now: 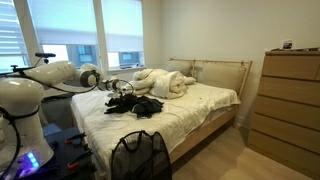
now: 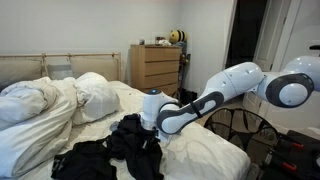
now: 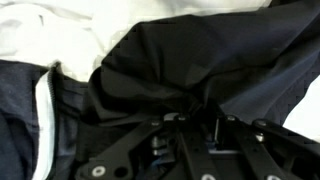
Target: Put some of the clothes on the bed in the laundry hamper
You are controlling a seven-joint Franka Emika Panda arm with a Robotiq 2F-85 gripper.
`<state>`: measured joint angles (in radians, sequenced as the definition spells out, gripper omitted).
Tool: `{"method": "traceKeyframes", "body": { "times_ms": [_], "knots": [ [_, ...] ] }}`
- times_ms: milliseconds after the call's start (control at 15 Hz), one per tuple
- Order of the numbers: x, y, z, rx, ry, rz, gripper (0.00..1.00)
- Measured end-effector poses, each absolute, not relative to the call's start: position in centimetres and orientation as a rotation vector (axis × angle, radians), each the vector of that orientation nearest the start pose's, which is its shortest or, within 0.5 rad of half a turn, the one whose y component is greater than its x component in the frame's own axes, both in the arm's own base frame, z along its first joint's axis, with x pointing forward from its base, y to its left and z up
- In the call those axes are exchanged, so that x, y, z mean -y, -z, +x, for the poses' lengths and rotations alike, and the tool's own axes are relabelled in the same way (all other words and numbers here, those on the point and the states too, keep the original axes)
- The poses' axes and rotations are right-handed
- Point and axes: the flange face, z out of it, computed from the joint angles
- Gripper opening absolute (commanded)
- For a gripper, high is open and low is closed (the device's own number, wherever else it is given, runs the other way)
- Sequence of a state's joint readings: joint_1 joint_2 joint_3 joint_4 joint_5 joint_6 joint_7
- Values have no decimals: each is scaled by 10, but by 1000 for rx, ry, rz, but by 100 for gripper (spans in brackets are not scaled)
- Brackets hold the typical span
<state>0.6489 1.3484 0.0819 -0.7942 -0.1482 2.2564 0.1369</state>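
Observation:
A pile of black clothes [image 1: 137, 103] lies in the middle of the white bed [image 1: 190, 110]; it also shows in an exterior view [image 2: 105, 158]. My gripper [image 2: 150, 126] is down in the pile. In the wrist view the fingers [image 3: 190, 120] are closing on a bunched fold of a black garment [image 3: 190, 60], which gathers toward the fingertips. The black mesh laundry hamper [image 1: 140, 155] stands on the floor beside the bed, near the robot base. Its wire rim also shows behind the arm in an exterior view [image 2: 240, 125].
A crumpled white duvet and pillows [image 1: 165, 82] sit at the head of the bed [image 2: 50, 100]. A wooden dresser [image 1: 285, 95] stands by the wall beyond the bed [image 2: 155, 65]. Windows are behind the arm.

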Motion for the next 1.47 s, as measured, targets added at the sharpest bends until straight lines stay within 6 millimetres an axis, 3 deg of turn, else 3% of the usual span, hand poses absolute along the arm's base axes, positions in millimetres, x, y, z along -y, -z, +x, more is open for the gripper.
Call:
{"method": "traceKeyframes", "body": {
  "times_ms": [400,533,667,933,1467],
  "knots": [
    [-503,-93,617,927,203,-2979,1],
    [-505,-109,623,886,213,-2962,1],
    [-509,-148,631,833,213,-2928,1],
    [-514,-254,635,764,153,-2892,1],
    [-499,-463,603,683,149,-2919,1]
  ]
}}
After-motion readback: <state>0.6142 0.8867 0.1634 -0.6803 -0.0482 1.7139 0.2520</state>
